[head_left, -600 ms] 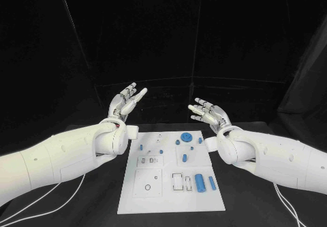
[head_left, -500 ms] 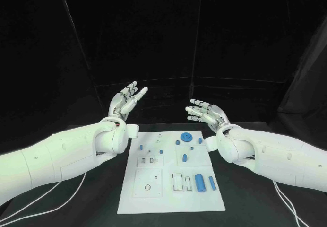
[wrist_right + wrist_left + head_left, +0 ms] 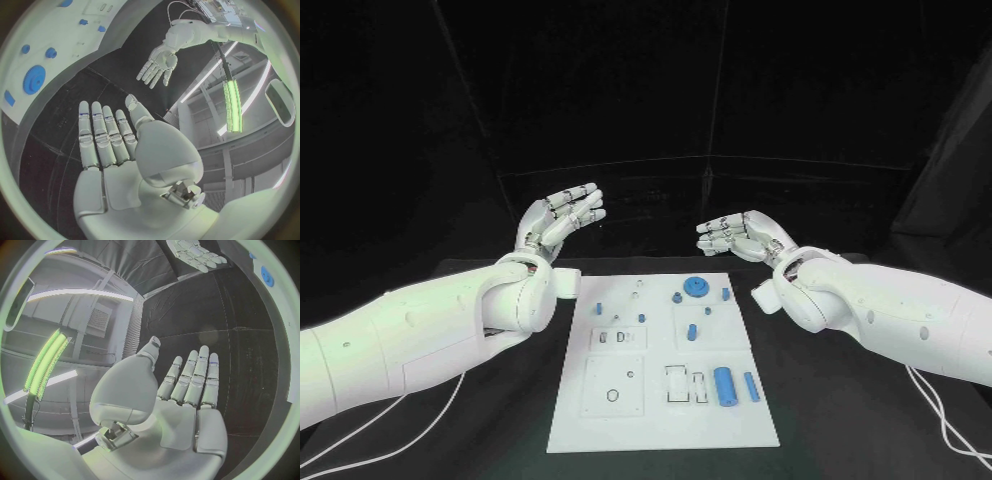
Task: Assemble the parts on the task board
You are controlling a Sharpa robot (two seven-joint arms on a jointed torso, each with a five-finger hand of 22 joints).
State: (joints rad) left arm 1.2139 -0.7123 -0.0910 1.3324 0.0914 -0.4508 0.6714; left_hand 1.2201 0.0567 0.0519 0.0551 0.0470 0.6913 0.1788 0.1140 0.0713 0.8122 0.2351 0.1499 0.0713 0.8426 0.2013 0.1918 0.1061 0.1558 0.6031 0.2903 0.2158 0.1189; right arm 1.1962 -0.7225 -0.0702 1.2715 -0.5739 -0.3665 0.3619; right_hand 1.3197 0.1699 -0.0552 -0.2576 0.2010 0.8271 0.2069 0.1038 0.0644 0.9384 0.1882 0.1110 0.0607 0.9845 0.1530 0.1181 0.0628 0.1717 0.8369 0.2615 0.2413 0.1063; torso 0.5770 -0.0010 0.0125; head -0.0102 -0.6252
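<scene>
- The task board (image 3: 661, 400) lies flat in the middle of the black table (image 3: 848, 420), between my two arms and nearer to me than either hand. By my reading the assembly has barely begun, if at all: the blue parts I can see lie spread over the board, and neither hand is on one.
- My left hand (image 3: 557, 222) is raised above the table beyond the board's far left corner, fingers apart and holding nothing; the left wrist view shows the palm (image 3: 187, 425) bare and the fingers straight.
- My right hand (image 3: 744, 236) hovers beyond the board's far right corner, well clear of it, fingers loosely spread with nothing between them; its palm (image 3: 119, 185) is bare in the right wrist view.
- On the board's near right stand or lie a thick blue cylinder (image 3: 724, 386) and, just beside it, a thinner blue pin (image 3: 750, 387), next to outlined slots (image 3: 685, 385) that look unfilled.
- Near the far edge sits a round blue disc (image 3: 692, 290); smaller blue pieces (image 3: 602, 309) are dotted around it, too small for me to say whether any is seated.
- The near left recess (image 3: 613, 397) holds only two dark rings, one larger than the other, as far as I can tell.
- What is left, I judge, is nearly everything: pick each part and seat it.
</scene>
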